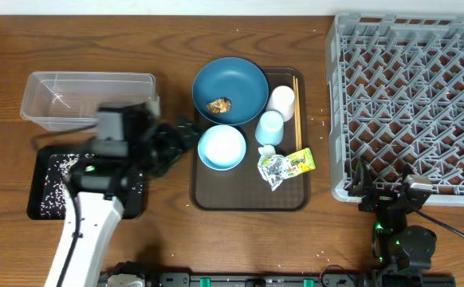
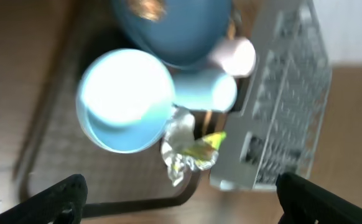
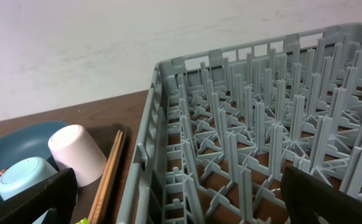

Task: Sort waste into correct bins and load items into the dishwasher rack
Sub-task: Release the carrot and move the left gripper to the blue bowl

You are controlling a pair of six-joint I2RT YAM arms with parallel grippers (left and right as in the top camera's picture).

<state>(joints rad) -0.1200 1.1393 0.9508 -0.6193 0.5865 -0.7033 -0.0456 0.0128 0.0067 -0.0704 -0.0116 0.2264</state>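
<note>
The dark blue dish holds a brown food lump on the brown serving tray. The small light blue bowl, light blue cup, whitish cup, chopsticks and crumpled wrapper also lie on it. My left gripper is open and empty just left of the bowl, with the wrapper ahead of its jaws. My right gripper is open and empty at the grey rack's near left corner. Rice grains lie in the black tray. No carrot shows.
The clear tub stands behind the black tray at the left. The grey rack fills the right side. A few rice grains are scattered on the wood between the serving tray and the rack.
</note>
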